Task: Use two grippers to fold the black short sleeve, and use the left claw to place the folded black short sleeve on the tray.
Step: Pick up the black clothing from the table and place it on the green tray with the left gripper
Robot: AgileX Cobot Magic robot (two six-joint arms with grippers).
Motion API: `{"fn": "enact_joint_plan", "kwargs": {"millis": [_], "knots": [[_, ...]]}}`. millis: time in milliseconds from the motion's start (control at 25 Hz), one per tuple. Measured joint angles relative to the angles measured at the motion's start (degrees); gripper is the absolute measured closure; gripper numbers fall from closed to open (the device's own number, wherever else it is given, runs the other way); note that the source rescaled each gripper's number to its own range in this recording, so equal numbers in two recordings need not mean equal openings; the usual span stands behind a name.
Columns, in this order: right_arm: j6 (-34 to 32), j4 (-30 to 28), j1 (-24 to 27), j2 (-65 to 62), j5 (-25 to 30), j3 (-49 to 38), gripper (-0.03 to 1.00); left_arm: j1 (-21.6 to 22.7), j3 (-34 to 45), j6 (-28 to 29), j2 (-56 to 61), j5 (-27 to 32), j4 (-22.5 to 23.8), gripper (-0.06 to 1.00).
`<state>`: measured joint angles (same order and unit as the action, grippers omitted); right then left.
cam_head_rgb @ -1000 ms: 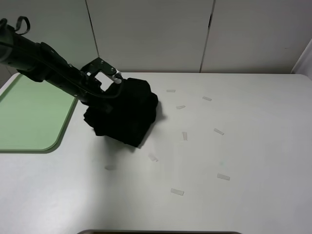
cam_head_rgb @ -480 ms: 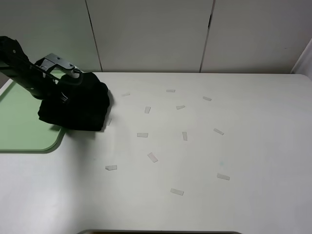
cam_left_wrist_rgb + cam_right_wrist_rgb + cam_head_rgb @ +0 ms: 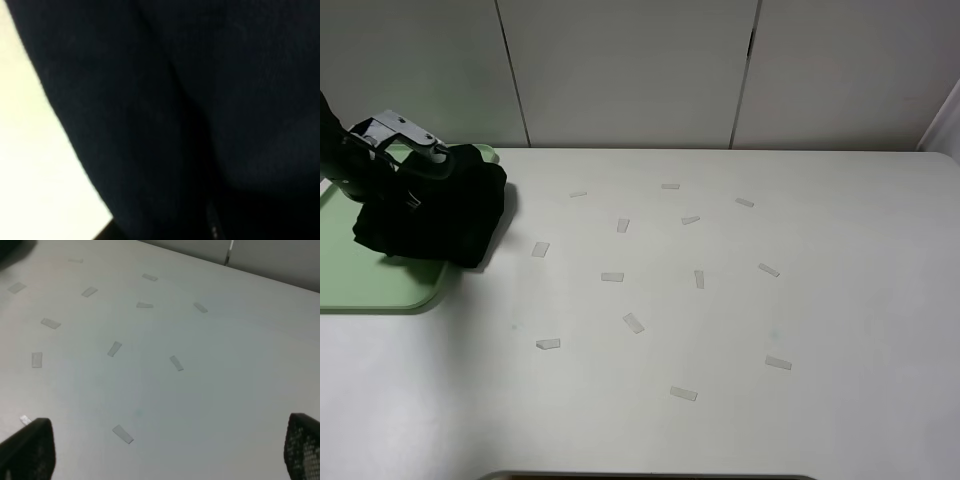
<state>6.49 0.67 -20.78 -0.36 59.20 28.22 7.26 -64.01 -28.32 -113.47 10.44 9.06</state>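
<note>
The black short sleeve point(image 3: 445, 215) is a folded bundle hanging from my left gripper point(image 3: 420, 180), which is shut on it. The bundle lies over the right rim of the pale green tray point(image 3: 360, 280), partly above the tray and partly above the white table. In the left wrist view black fabric point(image 3: 200, 100) fills nearly the whole frame and hides the jaws. My right gripper point(image 3: 165, 460) is open and empty above the bare table; its two black fingertips point(image 3: 27, 447) show at the frame's lower corners. The right arm is out of the exterior view.
Several small pale tape strips point(image 3: 633, 322) lie scattered over the white table point(image 3: 840, 300); they also show in the right wrist view point(image 3: 114, 348). White wall panels point(image 3: 630, 70) stand behind the table's far edge.
My left arm has carried the shirt bundle leftward from the table's left-middle to the tray's right rim. Tape strips that it covered now show.
</note>
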Motion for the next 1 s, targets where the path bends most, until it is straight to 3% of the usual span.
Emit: {"fn": "enact_joint_plan", "kwargs": {"millis": [320,1000], "knots": [[0.0,0.0,0.0,0.0,0.0,0.0,-0.03,4.0,0.0,0.0,0.0,-0.5,5.1,0.78],[0.0,0.0,0.0,0.0,0.0,0.0,-0.03,8.6,0.0,-0.1,0.0,-1.6,5.7,0.79]]}}
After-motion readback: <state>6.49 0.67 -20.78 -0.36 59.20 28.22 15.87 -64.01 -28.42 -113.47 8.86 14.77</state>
